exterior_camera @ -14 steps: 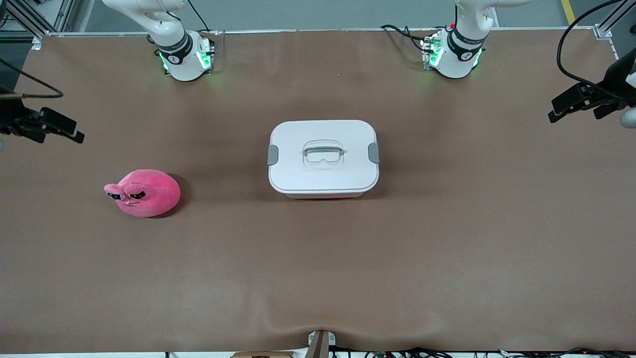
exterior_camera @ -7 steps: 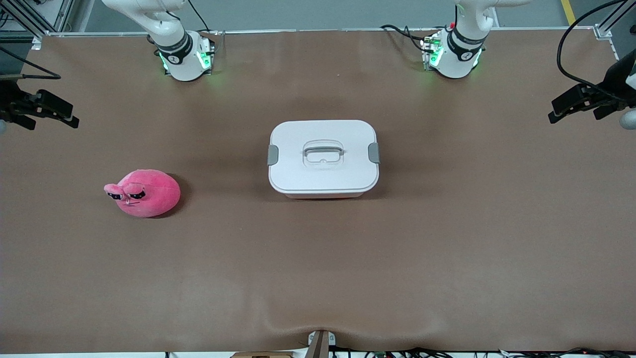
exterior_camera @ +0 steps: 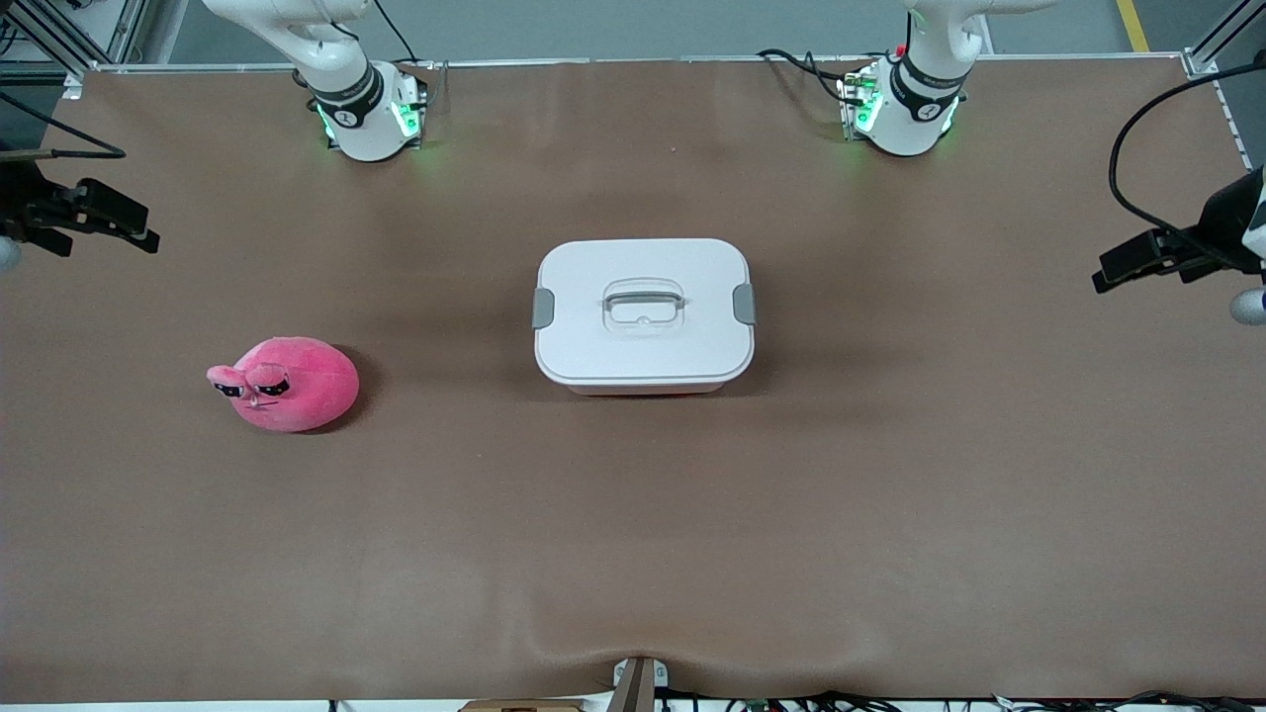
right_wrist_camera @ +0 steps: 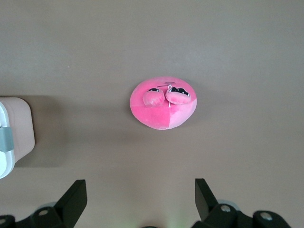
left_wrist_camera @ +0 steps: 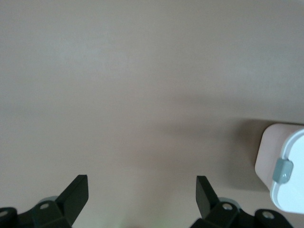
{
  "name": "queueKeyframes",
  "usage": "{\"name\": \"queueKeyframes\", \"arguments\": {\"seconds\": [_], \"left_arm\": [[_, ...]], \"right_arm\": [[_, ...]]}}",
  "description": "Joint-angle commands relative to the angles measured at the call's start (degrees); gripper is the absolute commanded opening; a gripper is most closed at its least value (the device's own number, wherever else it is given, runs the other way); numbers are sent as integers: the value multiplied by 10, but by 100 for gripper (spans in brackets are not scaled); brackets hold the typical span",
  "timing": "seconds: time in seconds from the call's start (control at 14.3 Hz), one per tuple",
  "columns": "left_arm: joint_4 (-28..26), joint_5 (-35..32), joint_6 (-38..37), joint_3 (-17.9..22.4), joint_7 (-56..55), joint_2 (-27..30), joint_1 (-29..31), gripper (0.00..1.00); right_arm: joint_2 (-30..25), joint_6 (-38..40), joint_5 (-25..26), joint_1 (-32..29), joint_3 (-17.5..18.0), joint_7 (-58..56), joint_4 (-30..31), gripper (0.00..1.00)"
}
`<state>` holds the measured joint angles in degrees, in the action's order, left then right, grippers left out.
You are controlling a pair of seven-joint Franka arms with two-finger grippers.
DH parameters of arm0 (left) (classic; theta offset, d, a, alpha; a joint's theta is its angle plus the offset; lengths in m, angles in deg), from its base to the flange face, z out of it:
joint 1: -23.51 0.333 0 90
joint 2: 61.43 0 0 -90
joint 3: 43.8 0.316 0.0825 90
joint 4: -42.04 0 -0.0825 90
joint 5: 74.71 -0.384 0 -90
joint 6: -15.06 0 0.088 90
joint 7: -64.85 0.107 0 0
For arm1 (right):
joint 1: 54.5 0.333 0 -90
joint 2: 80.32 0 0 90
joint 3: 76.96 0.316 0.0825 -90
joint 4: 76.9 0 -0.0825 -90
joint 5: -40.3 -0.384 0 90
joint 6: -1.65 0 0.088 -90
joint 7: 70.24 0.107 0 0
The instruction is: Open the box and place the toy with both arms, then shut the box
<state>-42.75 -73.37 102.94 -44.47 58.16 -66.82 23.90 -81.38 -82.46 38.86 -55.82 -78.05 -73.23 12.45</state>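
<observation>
The box (exterior_camera: 643,311) stands shut in the middle of the table, its white lid on and its grey side clips down. One corner of it shows in the left wrist view (left_wrist_camera: 285,175) and in the right wrist view (right_wrist_camera: 14,135). The pink plush toy (exterior_camera: 287,384) lies on the table toward the right arm's end, a little nearer the front camera than the box; it also shows in the right wrist view (right_wrist_camera: 164,103). My right gripper (exterior_camera: 138,225) (right_wrist_camera: 140,192) hangs open and empty high over the right arm's end of the table. My left gripper (exterior_camera: 1113,269) (left_wrist_camera: 141,190) hangs open and empty over the left arm's end.
The brown table mat (exterior_camera: 633,514) is bare around the box and the toy. Both arm bases (exterior_camera: 371,114) (exterior_camera: 900,109) stand at the table's back edge. A cable (exterior_camera: 1128,119) loops above the left gripper.
The right gripper has shifted toward the bases' side of the table. The left gripper has shifted slightly toward the front camera's side. The box and toy have not moved.
</observation>
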Motion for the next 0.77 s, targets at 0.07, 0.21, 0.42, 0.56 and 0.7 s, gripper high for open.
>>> {"name": "queueKeyframes", "arguments": {"seconds": [0.07, 0.21, 0.42, 0.56, 0.7], "left_arm": [[26, 9, 5, -2, -7, -18, -2, 100], [26, 27, 12, -4, -47, -24, -7, 100], [25, 49, 13, -18, -119, -35, -15, 100], [25, 52, 13, -22, -177, -35, -26, 100], [25, 70, 13, -23, -217, -37, -35, 100]], "right_arm": [[34, -3, 7, -1, -1, -3, -1, 100], [70, -8, 8, -3, -1, -11, -3, 100], [98, -73, 10, -3, -2, -11, 24, 100], [95, -120, 11, 3, -2, -11, 65, 100], [92, -136, 10, 4, -1, -11, 80, 100]]}}
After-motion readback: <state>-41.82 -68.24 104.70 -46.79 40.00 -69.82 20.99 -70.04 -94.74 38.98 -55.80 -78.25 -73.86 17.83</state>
